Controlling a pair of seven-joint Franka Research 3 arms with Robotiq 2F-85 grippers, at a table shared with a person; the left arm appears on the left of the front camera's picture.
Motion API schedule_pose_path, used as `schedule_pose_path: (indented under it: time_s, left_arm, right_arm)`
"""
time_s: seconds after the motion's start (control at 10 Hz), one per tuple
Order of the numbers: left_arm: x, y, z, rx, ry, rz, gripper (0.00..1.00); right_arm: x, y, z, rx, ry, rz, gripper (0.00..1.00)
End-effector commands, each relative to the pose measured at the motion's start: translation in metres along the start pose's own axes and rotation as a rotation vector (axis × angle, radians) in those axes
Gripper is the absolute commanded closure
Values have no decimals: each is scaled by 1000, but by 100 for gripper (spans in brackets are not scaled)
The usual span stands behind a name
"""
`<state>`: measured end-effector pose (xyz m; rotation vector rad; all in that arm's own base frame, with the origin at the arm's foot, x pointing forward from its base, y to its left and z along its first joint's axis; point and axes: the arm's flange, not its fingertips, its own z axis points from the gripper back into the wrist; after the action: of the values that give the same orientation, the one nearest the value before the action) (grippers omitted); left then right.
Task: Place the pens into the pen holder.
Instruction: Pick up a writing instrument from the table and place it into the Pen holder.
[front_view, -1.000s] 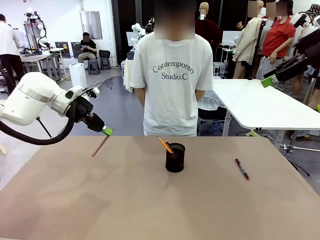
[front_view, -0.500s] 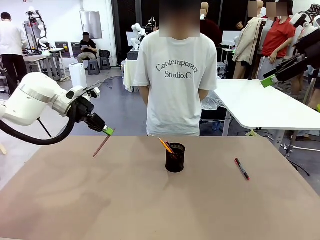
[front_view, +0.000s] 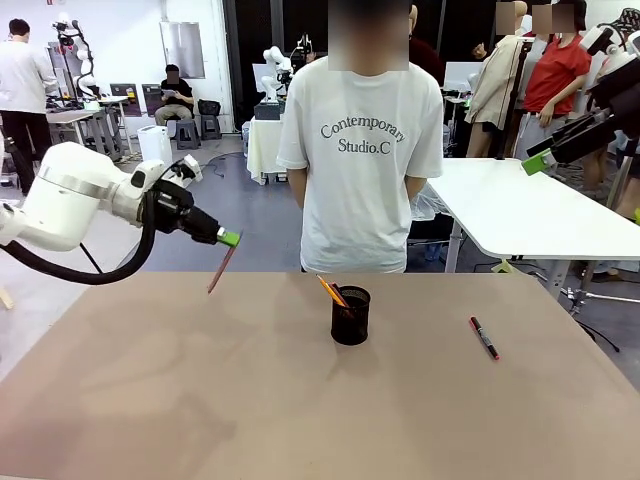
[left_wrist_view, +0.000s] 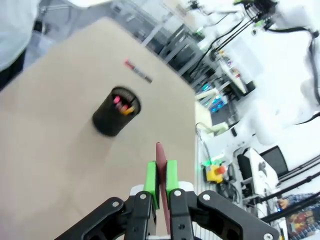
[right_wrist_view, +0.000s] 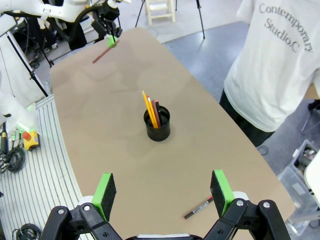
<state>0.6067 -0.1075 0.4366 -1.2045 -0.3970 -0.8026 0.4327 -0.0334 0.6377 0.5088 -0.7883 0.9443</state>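
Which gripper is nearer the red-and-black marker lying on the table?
Right. The right gripper hangs open high above, on the same side as the marker; the left gripper, holding a reddish pen, is beyond the pen holder.

Left end effector (front_view: 230, 240) has lifted and shifted toward the black wire-mesh pen holder (front_view: 351, 314), carrying the thin reddish-pink pen (front_view: 220, 268), which now hangs steeper. The person in the white printed T-shirt (front_view: 365, 170) drifted toward the robot's right.
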Motion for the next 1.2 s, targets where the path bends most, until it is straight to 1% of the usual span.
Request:
schedule_pose_path:
  time_s: [0.0,0.1,0.3,0.4,0.5,0.6,0.7,0.8,0.9,1.0,1.1]
  left_arm:
    - [10,1,1,-100,-121,-86,100]
    - [18,-4,-6,-76,-222,-189,100]
    - [29,-12,-24,30,-325,-541,100]
    - [31,-16,-33,39,-325,-626,100]
    - [31,-20,-48,69,-359,-778,100]
    - [31,-24,-59,66,-343,-862,100]
    - [29,-32,-73,36,-338,-920,100]
    - [27,-40,-80,23,-356,-971,100]
    - [26,-46,-86,18,-377,-990,100]
    - [27,-47,-87,-24,-382,-947,100]
    - [36,-37,-88,24,-326,-969,100]
  right_arm:
    - [1,1,-1,3,-12,6,0]
    - [1,1,-1,3,-12,6,0]
    - [1,1,-1,3,-12,6,0]
    - [1,1,-1,3,-12,6,0]
    - [1,1,-1,3,-12,6,0]
    - [1,1,-1,3,-12,6,0]
    - [1,1,-1,3,-12,6,0]
    - [1,1,-1,3,-12,6,0]
    - [1,1,-1,3,-12,6,0]
    - [1,1,-1,3,-12,6,0]
    - [1,1,-1,3,-12,6,0]
